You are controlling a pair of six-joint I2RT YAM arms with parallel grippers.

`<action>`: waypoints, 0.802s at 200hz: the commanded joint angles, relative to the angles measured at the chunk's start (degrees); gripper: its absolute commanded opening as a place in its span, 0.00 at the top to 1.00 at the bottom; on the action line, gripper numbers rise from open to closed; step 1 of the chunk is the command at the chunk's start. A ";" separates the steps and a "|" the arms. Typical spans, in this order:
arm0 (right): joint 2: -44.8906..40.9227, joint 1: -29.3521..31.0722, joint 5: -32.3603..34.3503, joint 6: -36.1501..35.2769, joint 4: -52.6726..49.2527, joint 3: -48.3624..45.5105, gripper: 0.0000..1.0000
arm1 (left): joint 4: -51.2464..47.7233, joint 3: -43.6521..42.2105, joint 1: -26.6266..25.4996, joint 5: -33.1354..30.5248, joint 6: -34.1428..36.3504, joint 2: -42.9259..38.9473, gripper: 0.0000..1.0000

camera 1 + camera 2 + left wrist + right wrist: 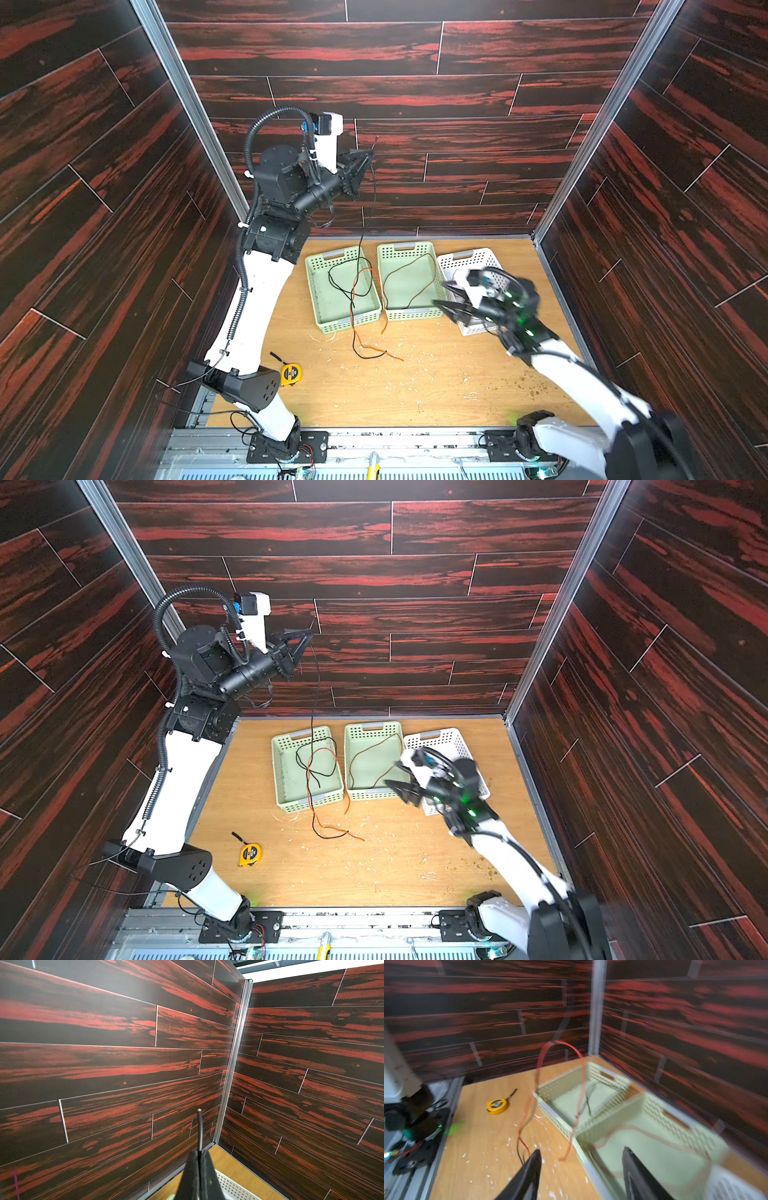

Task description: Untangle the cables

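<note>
Nearest, the right gripper (pixel 581 1149) is being held low, fingers wide and empty, probably being readied for another strand. The cables (pixel 370 356) are being seen as thin floppy loops, black crossing orange, spilling from the left green basket (pixel 311 286) onto the bench (pixel 436 382). Farthest, one black cable (pixel 200 1130) is being pinched and held high by the left gripper (pixel 370 156), likely to get it lifted clear.

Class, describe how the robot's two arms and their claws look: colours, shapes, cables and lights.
Both the left arm and right arm have white link shells with black joints. A ribbed black hose loops over the left arm. The left claw and right claw are black, tapering to points. The right wrist shows green lights.
</note>
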 commanded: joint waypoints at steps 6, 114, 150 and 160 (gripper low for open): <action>9.59 3.77 -2.68 -6.53 2.30 6.71 0.37 | -0.36 -0.35 -1.17 0.19 0.52 -0.28 1.00; 38.77 6.66 2.54 -5.20 17.41 25.32 0.35 | -1.36 -1.10 -4.34 -0.09 1.30 -0.91 1.00; 42.70 7.45 5.56 -3.12 14.01 31.06 0.48 | -1.67 -0.93 -4.30 -0.09 1.44 -0.80 1.00; 42.57 7.48 5.78 -2.19 14.86 30.70 0.61 | -1.95 -0.92 -4.35 -0.42 1.87 -0.83 1.00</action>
